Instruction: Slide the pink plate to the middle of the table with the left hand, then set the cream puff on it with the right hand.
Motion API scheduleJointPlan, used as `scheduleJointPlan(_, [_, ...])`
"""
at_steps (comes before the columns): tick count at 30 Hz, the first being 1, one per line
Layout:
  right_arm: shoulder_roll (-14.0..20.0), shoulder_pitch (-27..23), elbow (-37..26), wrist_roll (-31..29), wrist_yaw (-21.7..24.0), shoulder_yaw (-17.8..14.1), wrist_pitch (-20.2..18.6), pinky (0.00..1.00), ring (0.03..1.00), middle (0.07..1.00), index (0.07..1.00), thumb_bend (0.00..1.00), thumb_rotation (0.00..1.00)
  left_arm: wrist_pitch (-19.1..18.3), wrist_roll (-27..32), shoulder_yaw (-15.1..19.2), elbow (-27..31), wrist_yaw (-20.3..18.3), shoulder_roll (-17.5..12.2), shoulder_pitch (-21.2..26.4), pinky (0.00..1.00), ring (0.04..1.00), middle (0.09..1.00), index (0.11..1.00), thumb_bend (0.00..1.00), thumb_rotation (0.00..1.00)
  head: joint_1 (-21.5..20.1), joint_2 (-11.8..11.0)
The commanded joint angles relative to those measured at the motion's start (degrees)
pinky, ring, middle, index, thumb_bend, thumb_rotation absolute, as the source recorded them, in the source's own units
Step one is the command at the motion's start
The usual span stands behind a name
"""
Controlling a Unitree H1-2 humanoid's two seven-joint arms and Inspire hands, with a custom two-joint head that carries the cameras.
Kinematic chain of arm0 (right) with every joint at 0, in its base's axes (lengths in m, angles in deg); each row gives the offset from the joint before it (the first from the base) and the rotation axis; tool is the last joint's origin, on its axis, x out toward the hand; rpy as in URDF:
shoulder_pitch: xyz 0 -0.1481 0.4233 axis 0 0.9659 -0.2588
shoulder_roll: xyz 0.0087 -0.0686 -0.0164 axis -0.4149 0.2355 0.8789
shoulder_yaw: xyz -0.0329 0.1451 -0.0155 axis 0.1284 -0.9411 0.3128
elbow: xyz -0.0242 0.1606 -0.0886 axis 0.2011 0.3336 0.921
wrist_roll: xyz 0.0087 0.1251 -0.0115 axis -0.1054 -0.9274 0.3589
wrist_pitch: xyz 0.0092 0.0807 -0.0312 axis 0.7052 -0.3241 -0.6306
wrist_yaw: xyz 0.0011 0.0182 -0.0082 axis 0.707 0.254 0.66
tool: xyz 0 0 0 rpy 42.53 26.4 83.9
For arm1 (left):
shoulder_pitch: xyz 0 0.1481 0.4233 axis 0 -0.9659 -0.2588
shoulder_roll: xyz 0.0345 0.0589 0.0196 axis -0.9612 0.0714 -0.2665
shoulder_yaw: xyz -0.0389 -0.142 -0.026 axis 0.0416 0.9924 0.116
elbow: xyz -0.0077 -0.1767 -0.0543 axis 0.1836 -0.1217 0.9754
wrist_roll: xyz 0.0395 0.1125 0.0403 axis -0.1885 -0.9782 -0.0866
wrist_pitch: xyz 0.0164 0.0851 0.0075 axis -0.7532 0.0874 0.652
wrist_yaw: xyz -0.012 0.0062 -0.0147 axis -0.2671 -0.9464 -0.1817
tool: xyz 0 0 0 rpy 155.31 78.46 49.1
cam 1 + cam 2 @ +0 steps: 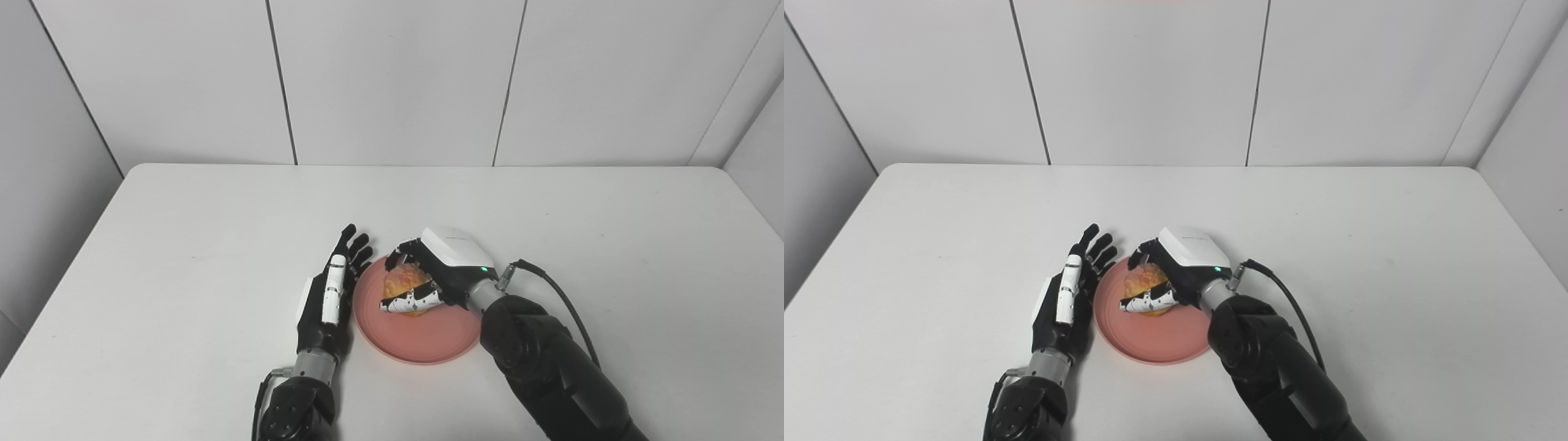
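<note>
Plate: the pink plate (422, 340) lies on the white table (184, 245), a little below the centre of the frame and near the middle of the table. I judge the sliding part as done.

Left hand: the left hand (331, 294) stands on its edge just beside the plate's left rim, fingers straight and apart, holding nothing. I cannot tell if it touches the rim.

Right hand: the right hand (429, 275) is over the upper part of the plate, and its fingers are closed around the cream puff.

Cream puff: the cream puff (404, 283) is golden and sits inside the grasp, above the plate's upper half. Its bottom seems to be at the plate surface, but the fingers hide the contact, so I cannot tell if it rests there already.

Step in hand: setting the puff down and letting it go.

How to do it well: lower until the puff bears on the plate, then open the fingers slowly and evenly, so that no finger drags it sideways. Lift the hand straight up before pulling back.

Risk: the puff looks soft, so a hard squeeze may dent it. It may also stick to a finger and roll toward the rim.

Left hand's help: it can stay by the rim to stop the plate from shifting.
</note>
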State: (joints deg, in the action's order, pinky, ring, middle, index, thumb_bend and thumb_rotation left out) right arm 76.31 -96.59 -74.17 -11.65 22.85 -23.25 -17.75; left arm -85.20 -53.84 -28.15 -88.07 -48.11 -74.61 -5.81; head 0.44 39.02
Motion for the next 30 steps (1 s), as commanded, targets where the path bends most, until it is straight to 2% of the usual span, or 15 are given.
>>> scheduleJointPlan(1, [-0.4,-1.2,0.4,0.5,-0.4,0.2,1.4,0.42,0.534,0.602,0.641,0.36,0.35,-3.6,-0.4,-0.1,-2.8,1.0,0.6,-2.7,0.92,0.927,0.931,0.933,0.41,1.00,0.1,0.1])
scheduleJointPlan(3, [-0.5,-1.0,1.1,0.7,-0.3,0.4,1.2,0.42,0.536,0.603,0.643,0.36,0.35,-3.9,-0.2,-0.2,-2.5,1.0,0.6,-2.7,0.92,0.928,0.934,0.937,0.41,1.00,0.1,0.3])
scheduleJointPlan(7, [-0.6,-0.7,2.6,0.6,-0.6,0.5,1.6,0.34,0.435,0.507,0.571,0.37,0.29,-4.2,0.1,-0.2,-2.2,0.9,0.7,-2.8,0.93,0.929,0.940,0.941,0.41,1.00,0.3,0.6])
scheduleJointPlan(9, [-0.5,-0.5,3.1,0.6,-0.6,0.7,1.5,0.36,0.471,0.544,0.599,0.37,0.29,-4.3,0.3,-0.2,-2.1,0.9,0.8,-2.8,0.93,0.931,0.939,0.942,0.41,1.00,0.4,0.6])
scheduleJointPlan(12, [-0.3,-0.3,3.2,1.2,-0.4,1.1,1.0,0.34,0.430,0.510,0.586,0.37,0.28,-4.3,0.2,-0.2,-2.1,0.9,0.7,-2.7,0.93,0.931,0.936,0.941,0.41,1.00,0.2,0.7])
scheduleJointPlan(16, [0.5,-0.2,2.7,3.7,-0.1,2.7,1.2,0.35,0.459,0.562,0.649,0.37,0.33,-4.1,0.2,-0.2,-2.3,1.0,0.7,-2.6,0.93,0.927,0.932,0.933,0.41,1.00,0.2,0.7])
scheduleJointPlan(17, [0.9,-0.3,2.3,4.5,0.2,3.2,1.3,0.33,0.434,0.537,0.664,0.39,0.32,-4.0,0.1,-0.2,-2.3,1.0,0.6,-2.6,0.93,0.925,0.929,0.929,0.40,1.00,0.2,0.7])
scheduleJointPlan(19, [1.6,-0.5,1.2,5.3,1.1,3.9,1.3,0.24,0.334,0.442,0.596,0.46,0.26,-4.0,0.0,-0.3,-2.2,1.0,0.6,-2.7,0.92,0.925,0.929,0.928,0.40,1.00,0.2,0.7])
scheduleJointPlan(20, [1.9,-0.6,0.7,5.6,1.6,4.1,1.3,0.21,0.303,0.413,0.526,0.49,0.19,-4.1,0.0,-0.3,-2.2,1.0,0.6,-2.7,0.92,0.927,0.930,0.929,0.40,1.00,0.2,0.7])
scheduleJointPlan(21, [2.2,-0.7,0.3,6.1,1.9,4.4,1.3,0.21,0.300,0.411,0.519,0.49,0.18,-4.2,0.1,-0.2,-2.2,1.1,0.7,-2.7,0.92,0.927,0.930,0.929,0.40,1.00,0.1,0.8])
scheduleJointPlan(26, [3.5,-1.3,-2.4,8.8,5.8,5.4,0.1,0.29,0.430,0.594,0.495,0.51,0.17,-4.0,0.3,-0.1,-2.4,0.9,0.6,-2.5,0.92,0.932,0.940,0.934,0.41,1.00,0.1,0.9])
scheduleJointPlan(27, [3.8,-1.6,-3.2,9.8,7.1,5.7,-0.4,0.30,0.448,0.625,0.540,0.53,0.23,-4.0,0.2,-0.1,-2.3,1.0,0.6,-2.5,0.91,0.932,0.940,0.933,0.41,1.00,0.0,0.9])
scheduleJointPlan(28, [4.0,-1.7,-3.7,10.5,8.0,5.8,-0.7,0.31,0.470,0.664,0.648,0.60,0.38,-4.1,0.2,-0.2,-2.3,1.0,0.6,-2.5,0.91,0.932,0.941,0.933,0.41,1.00,0.0,0.9])
scheduleJointPlan(29, [4.2,-2.0,-4.6,11.3,9.6,5.9,-1.1,0.31,0.474,0.686,0.722,0.64,0.45,-4.2,0.1,-0.2,-2.3,1.0,0.5,-2.5,0.91,0.931,0.942,0.933,0.41,1.00,0.0,0.8])
scheduleJointPlan(30, [4.2,-2.2,-5.3,11.9,10.8,5.8,-1.3,0.31,0.474,0.689,0.732,0.65,0.46,-4.2,0.0,-0.2,-2.3,1.0,0.5,-2.5,0.91,0.930,0.942,0.933,0.41,1.00,0.0,0.8])
